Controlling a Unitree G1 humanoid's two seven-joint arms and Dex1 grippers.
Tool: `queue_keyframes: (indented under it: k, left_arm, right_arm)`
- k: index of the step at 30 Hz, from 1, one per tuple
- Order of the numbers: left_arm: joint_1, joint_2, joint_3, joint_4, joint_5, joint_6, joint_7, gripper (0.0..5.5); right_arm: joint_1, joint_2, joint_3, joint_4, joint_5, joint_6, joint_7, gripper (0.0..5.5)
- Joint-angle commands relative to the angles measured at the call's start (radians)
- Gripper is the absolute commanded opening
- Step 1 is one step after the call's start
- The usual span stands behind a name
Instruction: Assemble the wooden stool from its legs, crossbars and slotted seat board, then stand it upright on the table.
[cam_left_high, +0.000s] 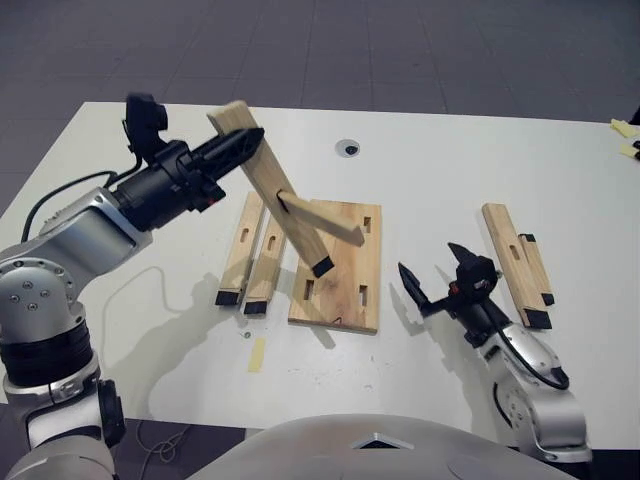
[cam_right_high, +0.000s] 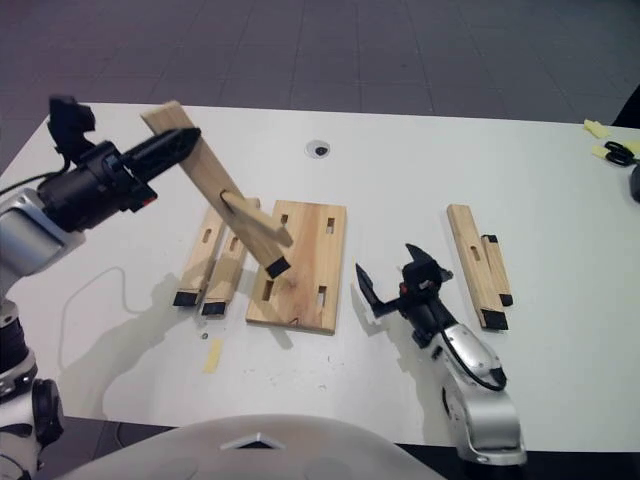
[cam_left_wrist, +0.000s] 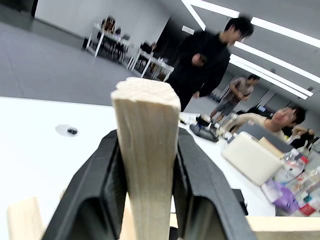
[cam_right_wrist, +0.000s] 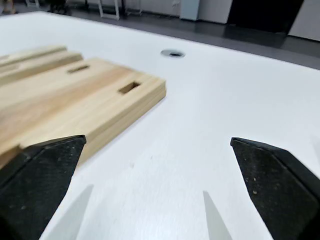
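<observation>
Leg pinched by left end effector over seat board, right end effector spread nearby

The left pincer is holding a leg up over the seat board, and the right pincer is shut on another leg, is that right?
Not quite. The left pincer does hold a leg up over the seat board, but the right pincer is open and empty, beside the board. The right wrist view shows its fingers spread apart.

No text, label, number or sign was legible anywhere, not on the seat board, raised leg, loose legs or table.
</observation>
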Motion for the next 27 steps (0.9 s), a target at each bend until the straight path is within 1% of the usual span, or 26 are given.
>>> queue_keyframes:
  k: [1,3,6,9,11,14,17,23,27]
  left_arm:
    - [-0.007,0.018,0.049,0.015,-0.069,-0.016,0.004,1.04]
    - [-0.018,0.021,0.050,0.032,-0.069,-0.017,0.001,1.04]
    - [-0.028,0.041,0.019,0.055,-0.005,-0.002,-0.030,1.04]
    - [-0.031,0.066,-0.001,0.077,0.057,0.010,-0.069,1.04]
    - [-0.021,0.080,0.000,0.101,0.105,0.007,-0.097,1.04]
    - [-0.017,0.093,0.035,0.137,0.153,-0.007,-0.125,1.04]
    - [-0.019,0.082,0.067,0.160,0.175,-0.022,-0.123,1.04]
    - [0.060,0.043,0.061,0.132,0.260,-0.039,-0.130,1.04]
    - [0.113,0.042,0.058,0.115,0.314,-0.054,-0.148,1.04]
  right_arm:
    - [-0.003,-0.037,0.100,0.007,-0.043,0.054,0.040,5.40]
    - [-0.048,0.005,0.170,0.038,-0.029,0.071,0.053,5.40]
    - [-0.122,0.049,0.275,0.085,-0.056,0.070,0.063,5.40]
    - [-0.159,0.081,0.323,0.087,-0.053,0.068,0.065,5.40]
    - [-0.149,0.078,0.316,0.084,-0.056,0.064,0.055,5.40]
    - [-0.112,0.054,0.274,0.083,-0.049,0.046,0.050,5.40]
    - [-0.080,0.036,0.246,0.074,-0.040,0.038,0.052,5.40]
    - [-0.074,0.030,0.239,0.081,-0.044,0.025,0.051,5.40]
    - [-0.069,0.037,0.226,0.088,-0.047,0.016,0.036,5.40]
